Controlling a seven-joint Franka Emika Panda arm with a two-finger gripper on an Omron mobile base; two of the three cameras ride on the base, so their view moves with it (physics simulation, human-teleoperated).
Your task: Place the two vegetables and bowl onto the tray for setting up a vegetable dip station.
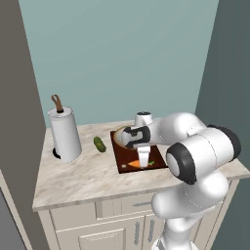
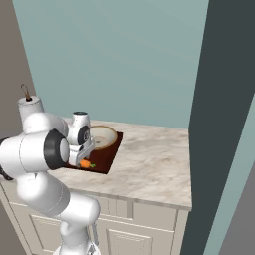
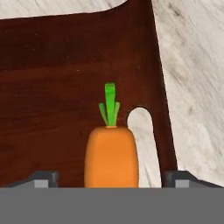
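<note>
We see the end effector (image 3: 112, 179) hanging low over the near end of the tray (image 3: 52, 87), its two fingertips (image 3: 41, 178) spread wide, one on each side of the carrot (image 3: 111, 155) with clear gaps between, so nothing is gripped. The carrot lies flat on the tray with its green top pointing away from the hand, just beside the slot handle (image 3: 142, 131) cut into the board's end.

From the left base view, the end effector (image 1: 142, 165) points down at the front part of the tray (image 1: 128, 157), where the carrot (image 1: 148, 163) shows as a small orange spot. The bowl (image 1: 117, 137) sits on the far part of the tray, partly hidden behind the arm. The cucumber (image 1: 99, 144) lies on the marble desk (image 1: 78, 176), off the tray to its left, between it and a paper towel roll (image 1: 65, 133) standing upright on its holder.

In the right base view, the bowl (image 2: 103, 137) rests on the tray (image 2: 107, 157) behind the carrot (image 2: 85, 164).
</note>
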